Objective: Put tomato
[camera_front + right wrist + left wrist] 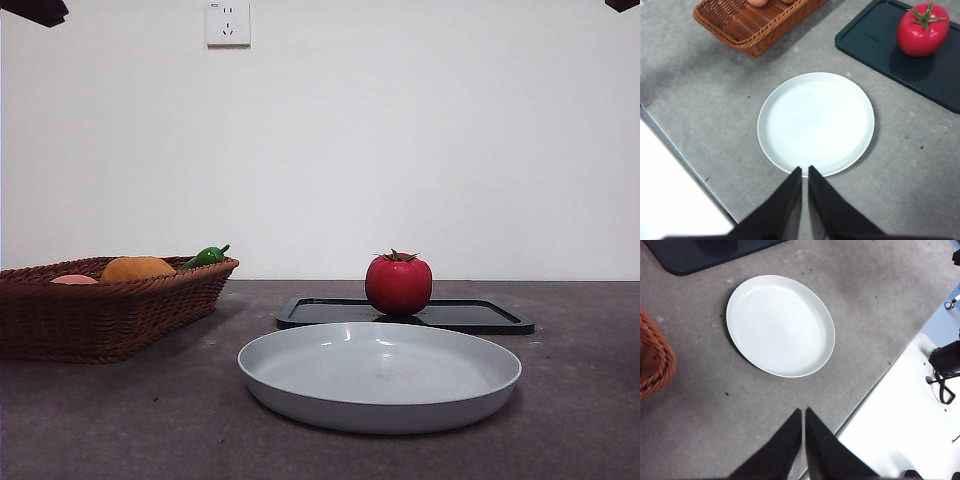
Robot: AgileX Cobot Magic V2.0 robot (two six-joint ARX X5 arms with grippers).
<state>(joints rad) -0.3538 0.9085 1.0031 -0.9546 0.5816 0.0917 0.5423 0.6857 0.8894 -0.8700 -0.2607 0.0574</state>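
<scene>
From the front, the tomato (398,285) stands upright on the black tray (480,316) at the back of the table (120,420), stem up, with nothing touching it; the grey plate (380,375) lies just in front of the tray, bare, and the wicker basket (100,315) off to one side holds an orange fruit (137,268) and a green pepper (205,257). Only 2 dark tips show at the top corners, so both arms seem to be waiting high up. In the left wrist view, the left tool (803,412) hangs above the table with its 2 jaws pressed nearly together and holding nothing, the plate (780,325) ahead of it and a corner of the tray (685,257) beyond; the tomato is not visible here. In the right wrist view, the right tool (804,170) is likewise narrow and empty, poised over the plate's near rim (815,170), with the tomato (922,32) on the tray (880,45) well beyond the plate. The task looks unstarted: the reach for the tomato is the step in hand. The right tool seems the better placed; it would need to spread its jaws wide, travel past the plate, and come down around the round, glossy body without tipping it. The plate is probably the destination.
</scene>
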